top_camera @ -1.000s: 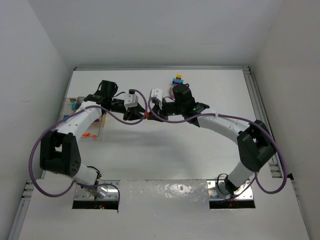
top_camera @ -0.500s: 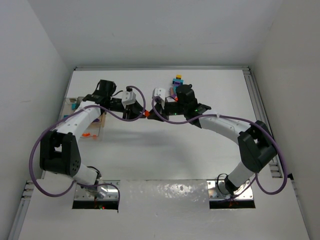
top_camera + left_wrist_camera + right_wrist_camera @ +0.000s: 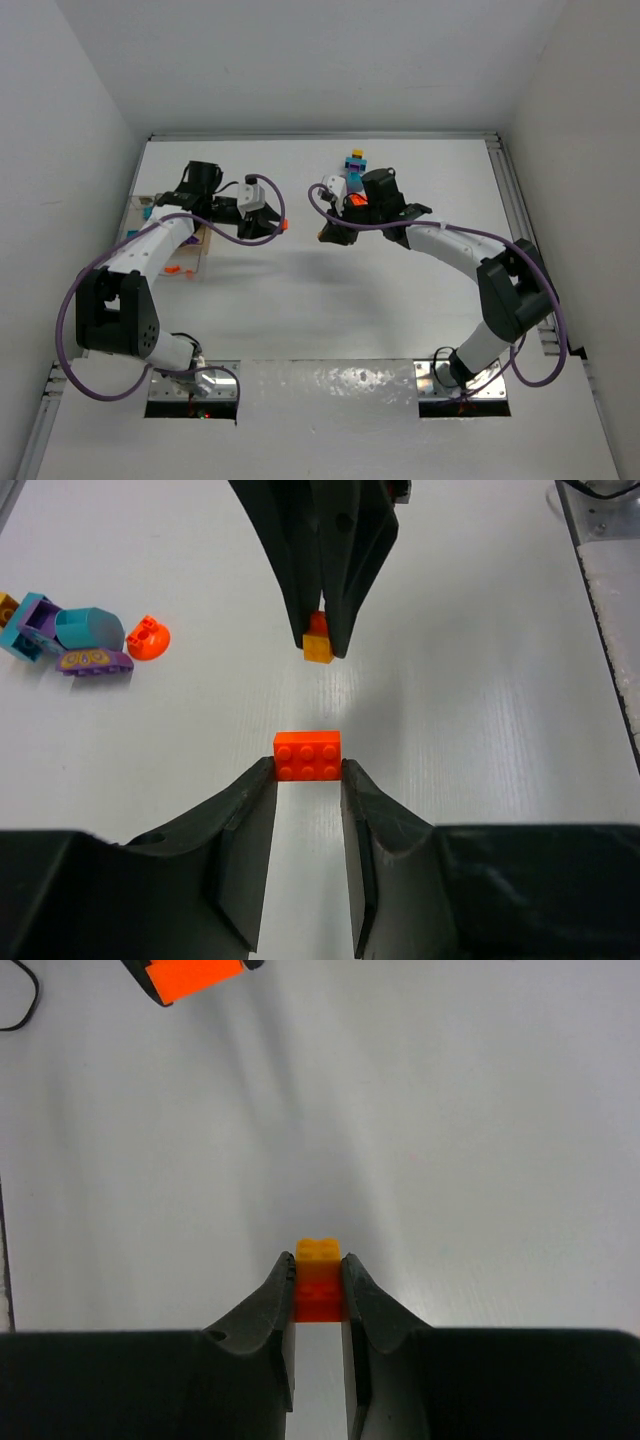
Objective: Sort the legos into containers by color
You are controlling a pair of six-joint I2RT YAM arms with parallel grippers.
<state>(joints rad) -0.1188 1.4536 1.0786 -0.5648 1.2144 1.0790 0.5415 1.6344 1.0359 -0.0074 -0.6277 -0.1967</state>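
I saw the left pincer (image 3: 307, 772) clenched on a flat orange brick (image 3: 307, 755), holding it by its ends above the white surface (image 3: 480, 680). Facing it, a little apart, the right pincer (image 3: 318, 1272) was clamped tight on a small stack (image 3: 318, 1278), a yellow-orange brick sitting on a red-orange one. The two loads did not touch. A loose cluster of legos (image 3: 62, 638) in teal and purple lay off to one side, an orange dome piece (image 3: 148, 638) just beside it. The containers (image 3: 195, 258) stood at the surface's left edge, with small orange, teal and purple pieces showing inside.
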